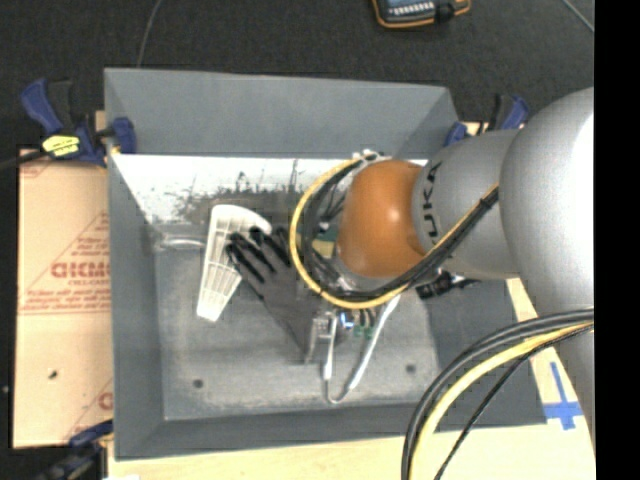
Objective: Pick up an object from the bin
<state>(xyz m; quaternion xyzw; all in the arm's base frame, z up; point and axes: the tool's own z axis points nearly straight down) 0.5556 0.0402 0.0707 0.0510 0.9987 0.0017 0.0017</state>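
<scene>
My gripper (323,339) reaches down below the orange wrist cover near the middle of the bin. Its tip is at the lower corner of a dark grey glove with black fingers lying flat on the floor. A thin silvery wire loop, like tongs (347,376), lies just below and to the right of the tip. Left of the glove lies a white slotted plastic piece, tilted with its narrow end toward the front.
A small green piece (363,331) shows beside the gripper, under the wrist. A clear, hard-to-make-out item (178,238) lies near the left wall. The arm and its cables cover the bin's right part.
</scene>
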